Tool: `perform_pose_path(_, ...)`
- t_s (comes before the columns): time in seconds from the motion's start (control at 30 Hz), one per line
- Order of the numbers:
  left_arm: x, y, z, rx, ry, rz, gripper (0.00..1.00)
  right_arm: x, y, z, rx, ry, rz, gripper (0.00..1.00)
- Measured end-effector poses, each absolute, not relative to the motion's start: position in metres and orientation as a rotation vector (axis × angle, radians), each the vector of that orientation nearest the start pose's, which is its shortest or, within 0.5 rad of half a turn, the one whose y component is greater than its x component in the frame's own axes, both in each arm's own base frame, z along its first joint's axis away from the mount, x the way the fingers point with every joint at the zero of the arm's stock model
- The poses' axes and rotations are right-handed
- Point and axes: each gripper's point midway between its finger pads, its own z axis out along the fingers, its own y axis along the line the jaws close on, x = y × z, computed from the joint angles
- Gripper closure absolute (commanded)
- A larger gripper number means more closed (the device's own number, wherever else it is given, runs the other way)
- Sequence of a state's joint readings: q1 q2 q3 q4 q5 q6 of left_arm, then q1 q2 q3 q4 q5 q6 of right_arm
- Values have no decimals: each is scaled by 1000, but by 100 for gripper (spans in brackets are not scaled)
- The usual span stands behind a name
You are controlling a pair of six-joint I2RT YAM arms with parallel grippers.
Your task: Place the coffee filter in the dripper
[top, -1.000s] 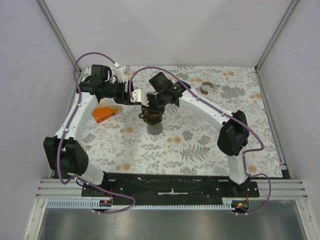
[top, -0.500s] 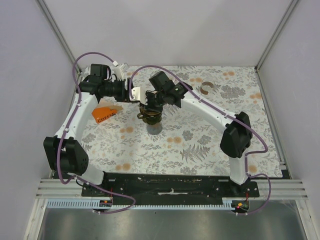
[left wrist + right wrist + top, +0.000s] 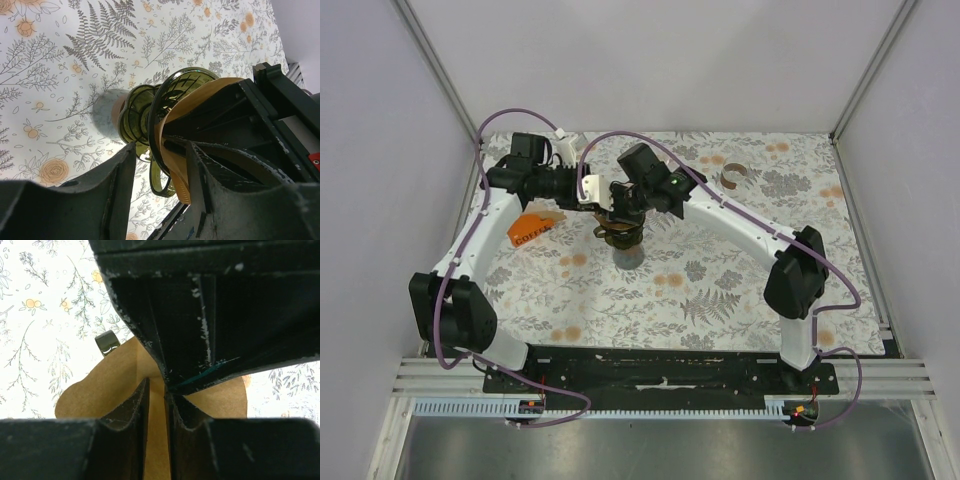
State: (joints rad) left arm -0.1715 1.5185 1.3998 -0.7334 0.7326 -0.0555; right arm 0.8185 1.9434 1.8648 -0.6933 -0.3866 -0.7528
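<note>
One brown paper coffee filter (image 3: 95, 390), cone-shaped, sits mouth-up inside one green ribbed-glass dripper (image 3: 137, 112), axis vertical, directly under the right end effector (image 3: 157, 390). That end effector's fingers stand narrowly parted with paper showing in the slot; cannot tell whether it is pinched. The left end effector (image 3: 161, 146) is open, straddling the dripper rim above the flowered bench (image 3: 50, 65).

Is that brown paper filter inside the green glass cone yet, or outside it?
Partly in. In the left wrist view the filter curls inside the dripper rim, but a strip of it sticks out beyond.
</note>
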Motion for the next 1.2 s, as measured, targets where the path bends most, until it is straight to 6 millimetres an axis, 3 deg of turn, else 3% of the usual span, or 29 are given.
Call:
perform_pose_path(0.27, 331, -184, 221, 514, 2318, -946, 56, 325, 402, 216, -1755, 1486, 481, 68)
perform_pose_path(0.5, 329, -188, 221, 531, 2319, -940, 56, 324, 399, 261, -1689, 1378, 526, 59)
perform_pose_path(0.7, 329, -188, 220, 532, 2319, -940, 57, 311, 393, 282, -1680, 1299, 600, 41)
perform_pose_path(0.93, 330, -188, 218, 556, 2315, -912, 57, 281, 387, 265, -1749, 1251, 709, 38)
perform_pose_path(1.2, 330, -189, 217, 569, 2315, -899, 56, 280, 384, 243, -1792, 1287, 712, 48)
